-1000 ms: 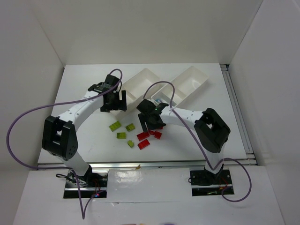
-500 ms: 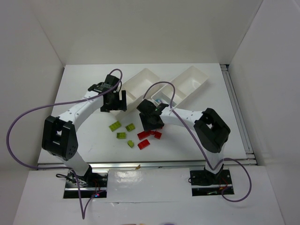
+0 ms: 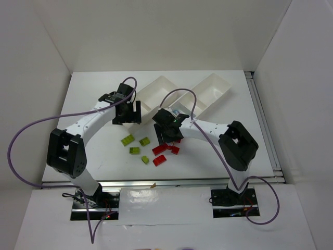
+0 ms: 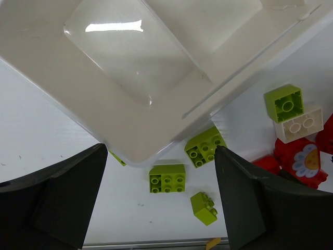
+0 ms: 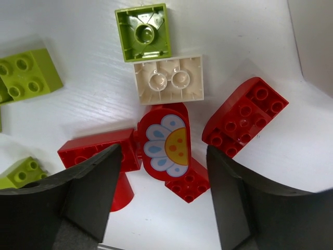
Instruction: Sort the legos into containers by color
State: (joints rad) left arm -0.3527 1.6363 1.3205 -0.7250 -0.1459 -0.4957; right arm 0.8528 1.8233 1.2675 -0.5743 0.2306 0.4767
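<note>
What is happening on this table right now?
Two robot arms are sorting toy bricks by color into white trays. The right arm's fingers are open above the red bricks and a flower piece, holding nothing. The left arm's fingers, also open and empty, hover over the near end of the left tray. The green bricks lie loose on the table.

No words, numbers or brand marks can be read anywhere. The only printed sign is a white-petalled, yellow-centred flower on a red rounded brick [image 5: 167, 141] mid-table.
</note>
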